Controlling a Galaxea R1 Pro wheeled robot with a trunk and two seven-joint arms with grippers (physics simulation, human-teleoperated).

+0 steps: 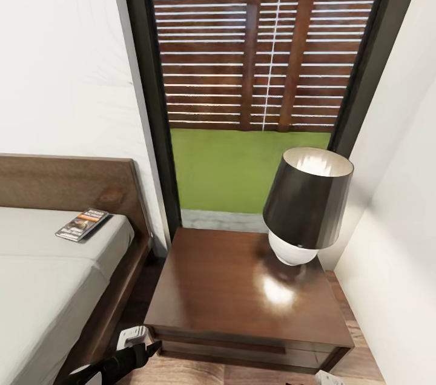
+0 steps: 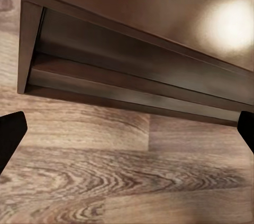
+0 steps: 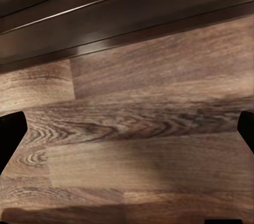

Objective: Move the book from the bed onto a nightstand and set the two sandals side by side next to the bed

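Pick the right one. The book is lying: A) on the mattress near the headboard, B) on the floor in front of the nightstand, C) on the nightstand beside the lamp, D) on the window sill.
A: the book rests on the mattress close to the headboard, while the nightstand carries just the lamp.

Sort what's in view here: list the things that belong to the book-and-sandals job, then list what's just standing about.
Belongs to the job:
book, lying on the mattress near the headboard
bed
nightstand, beside the bed

Just standing about:
lamp, on the nightstand's far right corner
window
fence and grass outside
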